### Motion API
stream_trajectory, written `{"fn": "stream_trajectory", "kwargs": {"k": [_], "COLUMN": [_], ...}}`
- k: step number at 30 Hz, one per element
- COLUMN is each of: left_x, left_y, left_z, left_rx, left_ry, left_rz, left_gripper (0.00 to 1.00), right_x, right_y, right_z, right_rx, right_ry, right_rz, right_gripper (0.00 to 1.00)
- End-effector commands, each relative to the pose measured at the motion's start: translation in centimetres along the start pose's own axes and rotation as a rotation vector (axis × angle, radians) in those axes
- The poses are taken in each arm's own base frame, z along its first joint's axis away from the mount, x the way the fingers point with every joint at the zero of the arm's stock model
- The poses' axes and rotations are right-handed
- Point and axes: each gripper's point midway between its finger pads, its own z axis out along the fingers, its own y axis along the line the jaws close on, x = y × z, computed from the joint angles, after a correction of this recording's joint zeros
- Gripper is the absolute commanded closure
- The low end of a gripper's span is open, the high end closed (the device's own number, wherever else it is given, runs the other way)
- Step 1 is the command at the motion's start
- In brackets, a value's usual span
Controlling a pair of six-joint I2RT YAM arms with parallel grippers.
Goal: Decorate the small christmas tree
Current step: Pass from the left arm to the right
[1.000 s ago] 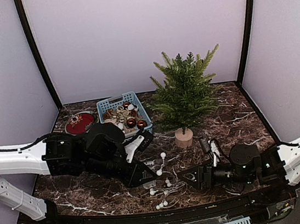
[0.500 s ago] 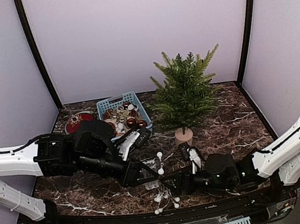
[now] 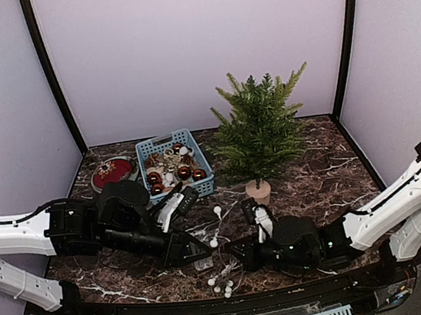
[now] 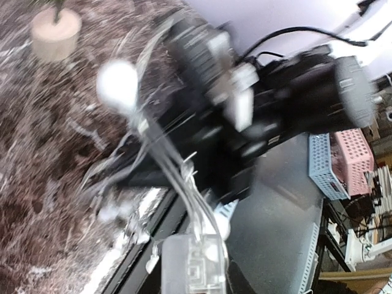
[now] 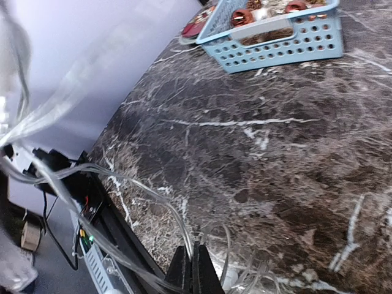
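The small christmas tree (image 3: 261,129) stands upright at the back right on its pale wooden base (image 3: 258,192), which also shows in the left wrist view (image 4: 56,33). A string of lights (image 3: 215,242) with white bulbs (image 4: 117,82) lies tangled in front of it. My left gripper (image 3: 194,251) is shut on the string's clear battery box (image 4: 193,266), with wires running up from the box. My right gripper (image 3: 235,257) sits close beside it, its jaws (image 5: 195,250) shut on a clear wire of the string (image 5: 177,223) just above the table.
A blue basket (image 3: 174,164) of brown and white ornaments stands left of the tree and shows at the top of the right wrist view (image 5: 275,37). A round red ornament plate (image 3: 112,173) lies left of it. The table's near edge (image 3: 214,306) runs right below both grippers.
My right arm has reached left along the front edge to the string and its jaws have closed on a wire. My left gripper has drifted slightly down and left with the battery box.
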Motion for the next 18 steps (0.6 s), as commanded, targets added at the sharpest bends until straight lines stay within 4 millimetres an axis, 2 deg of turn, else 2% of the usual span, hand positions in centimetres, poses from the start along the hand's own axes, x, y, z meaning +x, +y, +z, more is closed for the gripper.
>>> {"fn": "stream_trajectory", "kwargs": {"k": [1, 2, 5, 11, 15, 18], "left_x": [2.9, 4.0, 5.0, 7.1, 7.5, 6.5], "left_y": [5.5, 6.6, 7.7, 10.7, 11.2, 10.3], "left_z": [-0.1, 0.1, 0.7, 1.4, 1.2, 0.9], "left_rx": [-0.142, -0.158, -0.168, -0.267, -0.272, -0.224], "left_ry": [0.018, 0.034, 0.036, 0.067, 0.051, 0.006], "left_rz": [-0.097, -0.115, -0.125, -0.142, -0.144, -0.097], "left_gripper": [0.79, 0.78, 0.76, 0.71, 0.55, 0.43], "right_x": [-3.0, -3.2, -3.6, -4.3, -4.7, -5.3], "right_y": [-2.1, -2.5, -3.1, -3.1, -1.9, -0.6], "right_z": [-2.9, -3.5, -4.8, -5.7, -5.7, -5.8], "right_rx": [0.165, 0.19, 0.24, 0.288, 0.249, 0.2], "right_ry": [-0.084, -0.081, -0.059, -0.029, -0.025, -0.024], "right_rz": [0.031, 0.024, -0.011, -0.027, -0.015, -0.008], "right_gripper": [1.0, 1.0, 1.0, 1.0, 1.0, 1.0]}}
